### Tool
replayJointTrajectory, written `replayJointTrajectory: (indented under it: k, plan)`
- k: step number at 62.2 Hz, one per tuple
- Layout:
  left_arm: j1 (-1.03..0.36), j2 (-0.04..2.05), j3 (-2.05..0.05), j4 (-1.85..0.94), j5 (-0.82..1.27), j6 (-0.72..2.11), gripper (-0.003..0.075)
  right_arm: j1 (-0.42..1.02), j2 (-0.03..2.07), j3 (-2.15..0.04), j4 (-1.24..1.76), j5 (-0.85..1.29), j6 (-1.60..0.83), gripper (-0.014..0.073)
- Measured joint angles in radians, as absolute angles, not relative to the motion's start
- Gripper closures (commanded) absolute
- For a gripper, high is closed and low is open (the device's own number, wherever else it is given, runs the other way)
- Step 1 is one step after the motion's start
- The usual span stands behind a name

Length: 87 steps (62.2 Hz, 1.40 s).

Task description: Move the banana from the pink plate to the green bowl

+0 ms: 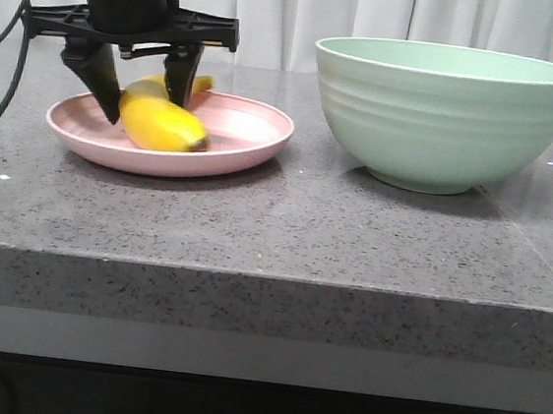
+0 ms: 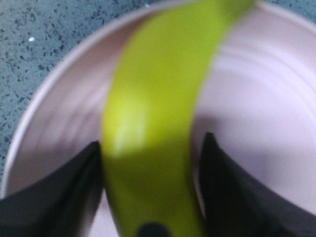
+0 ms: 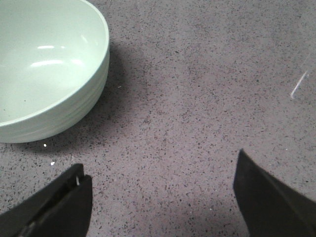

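- Front view: the left gripper [image 1: 142, 94] is reaching down over the pink plate [image 1: 254, 135], its black, tapered jaws standing on either side of the banana [image 1: 162, 123]. The banana is smooth, plump and bright yellow with a dark tip, and it is lying in the shallow matte plate on the left of the counter [image 1: 273, 236], a grey speckled stone slab. The green bowl [image 1: 446, 116], deep and pale mint with horizontal ridges round its outside, is sitting close by to the right.
- Left wrist view: the banana [image 2: 153, 128] is showing as a blurred, curved yellow-green band running between the two dark jaws, which are sitting close against its sides; whether they are squeezing it I cannot tell. The pink plate [image 2: 256, 103] with faint concentric rings is lying beneath.
- Right wrist view: the right gripper [image 3: 160, 197] is hanging over bare speckled counter [image 3: 207, 89] with its jaws spread wide and holding nothing. The green bowl [image 3: 49, 64], glossy highlights inside, is sitting just beside it.
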State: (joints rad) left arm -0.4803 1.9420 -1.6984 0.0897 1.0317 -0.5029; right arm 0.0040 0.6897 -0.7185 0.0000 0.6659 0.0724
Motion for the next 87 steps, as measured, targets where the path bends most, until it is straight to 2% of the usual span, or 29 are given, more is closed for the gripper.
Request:
replayJointTrajectory:
  k: [10, 28, 44, 53, 73, 87]
  plan:
    - [-0.48, 1.946, -1.716, 0.084, 1.048, -0.503, 0.0553, 0.004, 0.69, -0.719, 0.0, 0.666, 0.072, -0.0007]
    - [-0.48, 1.936, -1.823, 0.082, 1.141, -0.472, 0.0553, 0.004, 0.69, -0.719, 0.005, 0.666, 0.072, -0.0007]
    - [-0.48, 1.778, -1.821, 0.054, 1.165, -0.396, 0.0553, 0.004, 0.69, -0.719, 0.007, 0.666, 0.072, -0.0007]
    - [-0.48, 1.62, -1.746, 0.0, 1.108, -0.317, 0.0553, 0.004, 0.69, -0.719, 0.007, 0.666, 0.072, -0.0007]
    - [-0.48, 1.293, -1.403, -0.115, 0.971, -0.143, 0.0553, 0.004, 0.69, -0.719, 0.029, 0.666, 0.072, -0.0007]
    - [-0.48, 1.127, -1.211, -0.35, 0.895, 0.082, 0.0553, 0.004, 0.69, -0.719, 0.061, 0.668, 0.069, -0.0007]
